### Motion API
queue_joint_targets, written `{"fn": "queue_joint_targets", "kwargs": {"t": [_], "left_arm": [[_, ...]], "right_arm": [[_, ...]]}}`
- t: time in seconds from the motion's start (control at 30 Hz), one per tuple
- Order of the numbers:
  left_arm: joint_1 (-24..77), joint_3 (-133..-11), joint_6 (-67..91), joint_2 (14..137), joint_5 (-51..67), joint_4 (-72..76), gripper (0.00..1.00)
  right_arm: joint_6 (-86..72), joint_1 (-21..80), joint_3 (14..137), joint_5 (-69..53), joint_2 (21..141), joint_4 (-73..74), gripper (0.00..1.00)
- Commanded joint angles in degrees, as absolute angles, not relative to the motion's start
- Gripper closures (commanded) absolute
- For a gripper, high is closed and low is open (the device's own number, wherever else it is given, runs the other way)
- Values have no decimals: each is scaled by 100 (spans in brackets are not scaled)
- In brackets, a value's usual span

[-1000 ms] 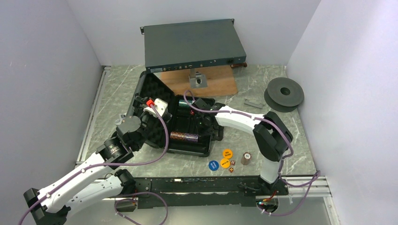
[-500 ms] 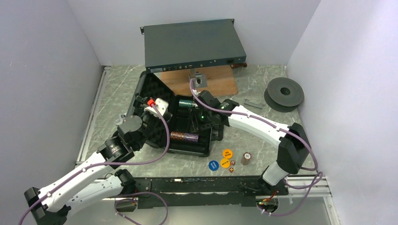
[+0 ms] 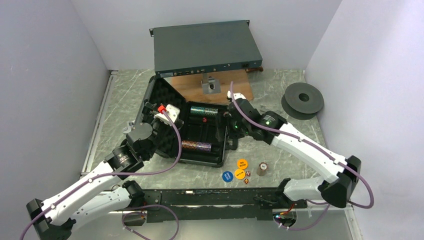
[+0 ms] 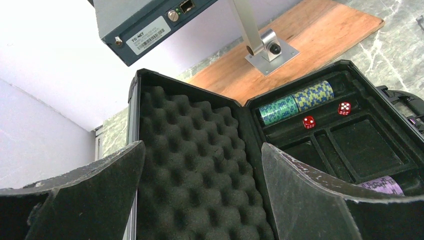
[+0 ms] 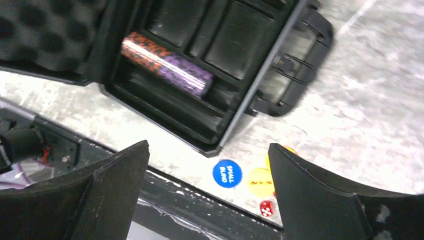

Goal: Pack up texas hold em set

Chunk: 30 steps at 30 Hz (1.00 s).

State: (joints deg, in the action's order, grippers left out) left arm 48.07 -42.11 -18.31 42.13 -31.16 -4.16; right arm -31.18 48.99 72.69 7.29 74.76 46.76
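The black case (image 3: 226, 150) lies open, its foam lid (image 4: 190, 150) leaning back to the left. Its tray holds a green-and-blue chip roll (image 4: 297, 102), two red dice (image 4: 309, 121) and a purple-and-orange chip roll (image 5: 167, 64). On the table in front lie a blue "small blind" disc (image 5: 227, 173), yellow discs (image 5: 260, 182), two red dice (image 5: 266, 208) and a brown chip stack (image 3: 262, 169). My right gripper (image 5: 207, 195) hangs open and empty over the case's near right corner. My left gripper (image 4: 202, 200) is open and empty, facing the foam lid.
A dark rack unit (image 3: 205, 47) stands on a metal bracket (image 3: 211, 85) over a wooden board (image 3: 220, 90) behind the case. A grey spool (image 3: 302, 100) and a small grey piece (image 3: 270, 110) lie at the back right. White walls close in both sides.
My right gripper has opened and pulled back out of the case toward the right. The left arm has not moved.
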Motion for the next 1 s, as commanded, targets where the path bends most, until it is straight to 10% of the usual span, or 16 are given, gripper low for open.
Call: {"fn": "queue_joint_targets", "kwargs": {"t": [0.0,0.97], "left_arm": [[4816,-4287,-1812,4245,-3129,-333,8],[4859,-4351,-1778,4407,-3017,-466,10]], "right_arm": [[-3603,4888,6865,1717,6913,5358,6],[-6641,4684,4536,2777,5618,6718,7]]}}
